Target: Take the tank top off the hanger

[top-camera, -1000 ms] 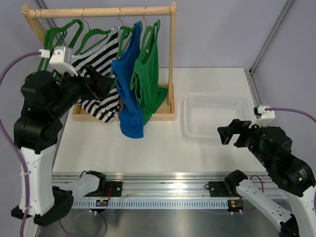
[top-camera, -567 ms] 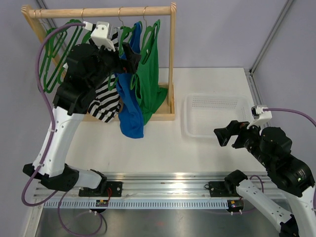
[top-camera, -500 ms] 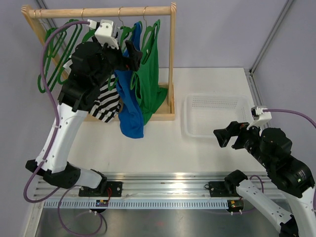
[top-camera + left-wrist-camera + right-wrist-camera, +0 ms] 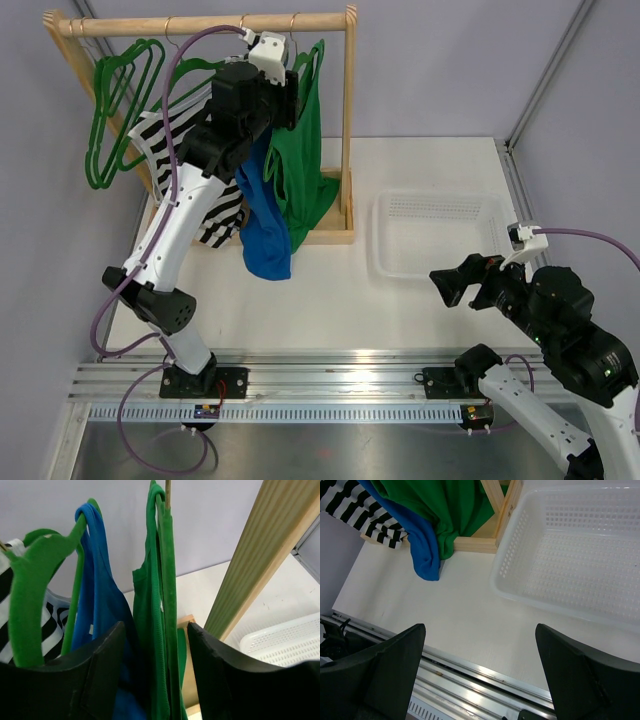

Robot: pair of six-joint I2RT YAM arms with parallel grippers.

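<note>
A green tank top (image 4: 300, 150) hangs on a green hanger (image 4: 156, 492) at the right end of the wooden rail (image 4: 200, 23), beside a blue top (image 4: 262, 215) and a striped one (image 4: 195, 150). My left gripper (image 4: 285, 100) is raised to the rail. In the left wrist view its jaws (image 4: 156, 627) stand partly narrowed on either side of the green tank top (image 4: 160, 605), still open, with space left beside the fabric. The blue top (image 4: 97, 590) hangs just left of them. My right gripper (image 4: 445, 283) hovers well above the table, wide open (image 4: 480, 627) and empty.
The rack's wooden post (image 4: 260, 555) stands just right of my left fingers. Several bare green hangers (image 4: 115, 110) hang at the rail's left end. A white plastic basket (image 4: 440, 235) sits right of the rack, its rim (image 4: 505, 565) near my right gripper.
My left arm has swung right and slightly down, from beside the striped top to the green tank top at the rail, and its jaws have narrowed. The right gripper has drifted slightly left.
</note>
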